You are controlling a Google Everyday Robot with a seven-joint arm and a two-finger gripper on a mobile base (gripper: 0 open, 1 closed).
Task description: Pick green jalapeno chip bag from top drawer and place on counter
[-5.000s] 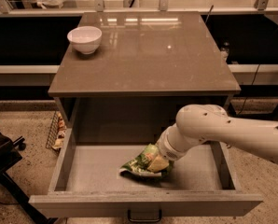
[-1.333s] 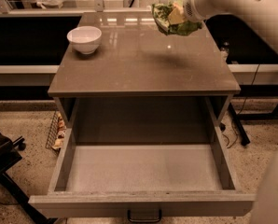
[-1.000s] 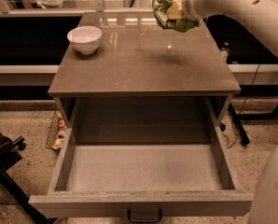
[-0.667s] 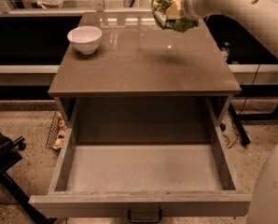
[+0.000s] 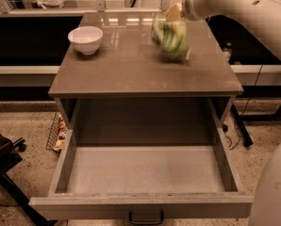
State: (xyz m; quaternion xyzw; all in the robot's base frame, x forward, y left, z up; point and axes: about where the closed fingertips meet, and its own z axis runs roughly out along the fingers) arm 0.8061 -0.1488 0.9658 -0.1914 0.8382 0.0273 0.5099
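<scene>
Lower than it was a moment ago, the green jalapeno chip bag [image 5: 171,39] has dropped from level with the gripper [image 5: 174,13] to just beneath it, and it shows as a smeared green and pale shape.

In the camera view the bag is over the right rear part of the tabletop [image 5: 131,69]. Its lower edge is at the surface, but the smear hides whether it rests there or is just above it. The gripper hangs at the tabletop's rear edge, right of centre, on the end of the white arm [image 5: 244,6], which comes in from the upper right. Its tan tip sits right above the bag's top edge. The jaws are spread wide.

A white bowl [image 5: 86,39] stands upright on the left rear of the tabletop, well apart from the bag. Below, the top drawer [image 5: 140,206] is pulled fully out, with its dark handle [image 5: 145,217] at the middle of the front panel.
</scene>
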